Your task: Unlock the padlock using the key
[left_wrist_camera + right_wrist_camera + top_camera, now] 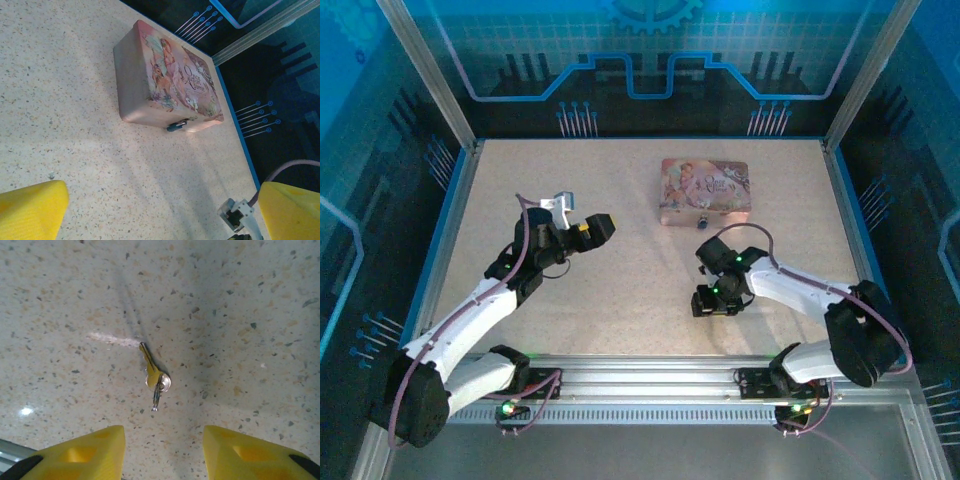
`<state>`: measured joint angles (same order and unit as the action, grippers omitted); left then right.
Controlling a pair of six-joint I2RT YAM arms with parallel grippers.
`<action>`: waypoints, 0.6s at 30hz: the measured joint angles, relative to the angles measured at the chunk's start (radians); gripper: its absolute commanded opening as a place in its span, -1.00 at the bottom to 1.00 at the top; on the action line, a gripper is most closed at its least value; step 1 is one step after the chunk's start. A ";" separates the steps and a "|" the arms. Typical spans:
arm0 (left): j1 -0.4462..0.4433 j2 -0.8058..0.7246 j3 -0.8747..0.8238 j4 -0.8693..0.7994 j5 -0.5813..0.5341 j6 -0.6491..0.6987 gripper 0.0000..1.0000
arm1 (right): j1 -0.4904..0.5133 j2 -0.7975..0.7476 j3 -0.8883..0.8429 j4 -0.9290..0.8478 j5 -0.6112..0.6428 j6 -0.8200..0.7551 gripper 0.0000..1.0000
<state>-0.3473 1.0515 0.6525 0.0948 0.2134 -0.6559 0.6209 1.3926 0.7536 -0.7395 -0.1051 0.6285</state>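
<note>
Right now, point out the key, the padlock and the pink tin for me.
key (148, 364), right wrist view, on its brassy blade.
padlock (175, 126), left wrist view, on its dark body.
pink tin (175, 75), left wrist view, on its printed lid.

Pink tin (170, 70) lid bears curly script; words not legible.

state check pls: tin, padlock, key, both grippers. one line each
tin: lid shut, lying flat on the table.
padlock: hanging at the tin's front latch, no key in it; shackle too small to judge.
key: flat on the table, not gripped.
left gripper: open, empty.
right gripper: fingers apart, empty, low over the table with the key just ahead of its tips.
</note>
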 measured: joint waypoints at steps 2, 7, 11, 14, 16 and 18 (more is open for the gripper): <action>0.000 0.000 -0.001 0.000 0.000 0.000 0.97 | 0.003 0.019 0.000 0.005 0.003 0.000 -0.21; 0.000 -0.001 -0.001 0.000 -0.002 0.000 0.98 | 0.013 0.055 0.006 0.019 0.018 0.000 -0.31; -0.001 -0.002 -0.001 0.000 -0.008 0.000 0.98 | 0.021 0.086 0.016 0.034 0.023 0.000 -0.38; -0.002 -0.002 -0.001 0.000 -0.008 0.000 0.97 | 0.028 0.102 0.021 0.045 0.023 0.000 -0.43; -0.002 -0.002 -0.001 0.000 -0.008 0.000 0.97 | 0.031 0.112 0.022 0.051 0.026 0.000 -0.49; -0.002 -0.002 -0.001 0.000 -0.008 0.000 0.97 | 0.033 0.120 0.025 0.053 0.027 0.000 -0.55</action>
<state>-0.3489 1.0500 0.6514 0.0948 0.2058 -0.6559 0.6540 1.5127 0.7788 -0.6865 -0.0784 0.6289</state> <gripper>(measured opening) 0.988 0.264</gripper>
